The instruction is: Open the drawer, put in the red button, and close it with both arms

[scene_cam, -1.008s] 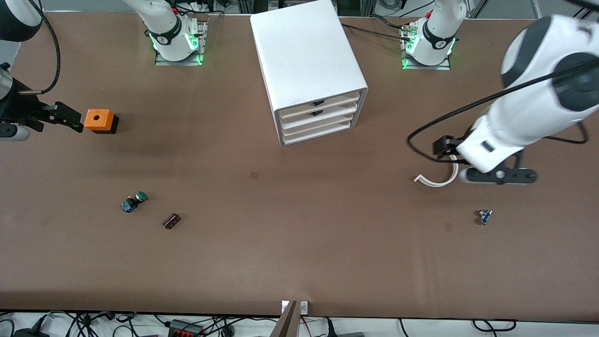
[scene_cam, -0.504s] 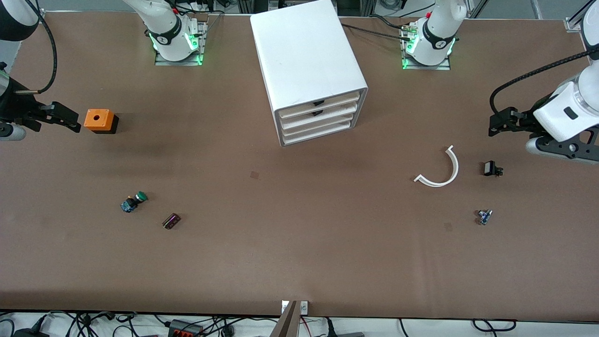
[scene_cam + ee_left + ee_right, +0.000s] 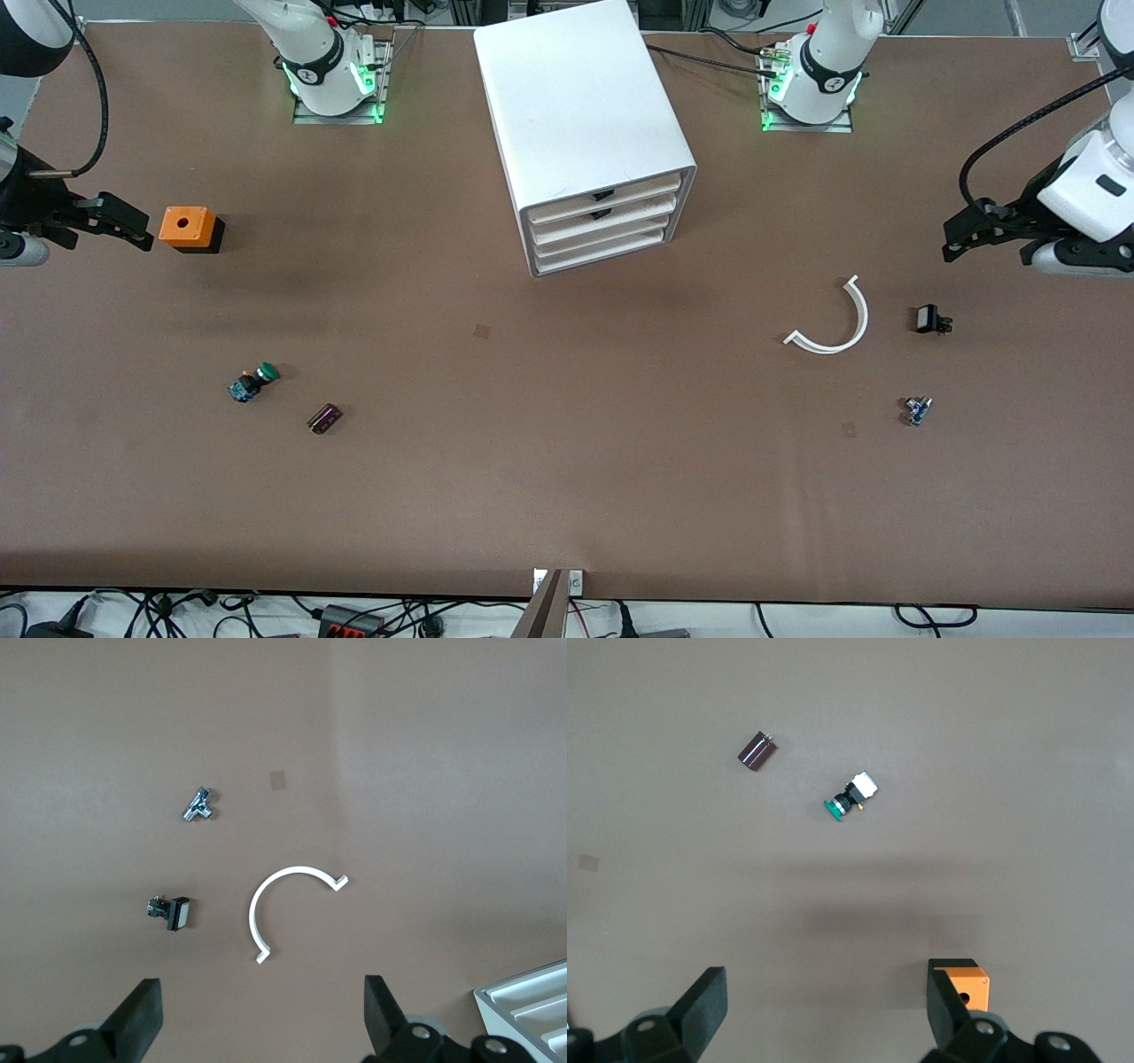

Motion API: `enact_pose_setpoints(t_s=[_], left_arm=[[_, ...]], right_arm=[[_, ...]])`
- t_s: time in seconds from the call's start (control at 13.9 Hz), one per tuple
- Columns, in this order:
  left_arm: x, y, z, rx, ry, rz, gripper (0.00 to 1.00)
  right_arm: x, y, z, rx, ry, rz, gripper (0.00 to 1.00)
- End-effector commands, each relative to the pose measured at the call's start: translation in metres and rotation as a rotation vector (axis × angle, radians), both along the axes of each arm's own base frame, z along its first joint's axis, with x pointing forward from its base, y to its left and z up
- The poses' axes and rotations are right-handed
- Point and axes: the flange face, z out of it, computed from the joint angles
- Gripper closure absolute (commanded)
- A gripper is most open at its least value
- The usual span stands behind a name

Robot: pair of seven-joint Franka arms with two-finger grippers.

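Observation:
The white four-drawer cabinet [image 3: 580, 106] stands mid-table between the arm bases. Its second drawer [image 3: 633, 212] with a black notch looks shut, like the other three. No red button shows in any view. My left gripper [image 3: 959, 237] is open and empty, up over the left arm's end of the table; in the left wrist view [image 3: 259, 1020] its fingers stand wide apart. My right gripper [image 3: 128, 226] is open and empty beside the orange box [image 3: 188, 229]; in the right wrist view [image 3: 824, 1010] one finger [image 3: 943, 1003] stands close to the box [image 3: 966, 985].
A green-capped button [image 3: 254, 382] and a small dark part [image 3: 324, 418] lie toward the right arm's end. A white curved strip [image 3: 833, 323], a small black part [image 3: 930, 319] and a small blue-silver part [image 3: 917, 409] lie toward the left arm's end.
My left arm has pulled up and away toward its end of the table, uncovering the small black part beside the white strip. My right gripper has barely moved.

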Motion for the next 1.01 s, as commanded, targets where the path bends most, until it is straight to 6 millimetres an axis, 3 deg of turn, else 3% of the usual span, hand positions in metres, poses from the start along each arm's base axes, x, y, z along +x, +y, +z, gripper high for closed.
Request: enact_pose_setpoints(t_s=[0.0, 0.58, 0.94], left_arm=[[-0.016, -0.005, 0.004, -0.003, 0.046, -0.029, 0.00], [-0.018, -0.007, 0.019, -0.003, 0.079, -0.041, 0.00], [-0.017, -0.012, 0.017, -0.006, 0.076, -0.053, 0.00]], right_arm=[[-0.002, 0.002, 0.009, -0.006, 0.000, 0.009, 0.00], [-0.006, 0.004, 0.009, -0.002, 0.014, -0.006, 0.00], [-0.006, 0.006, 0.011, -0.002, 0.011, -0.002, 0.00]])
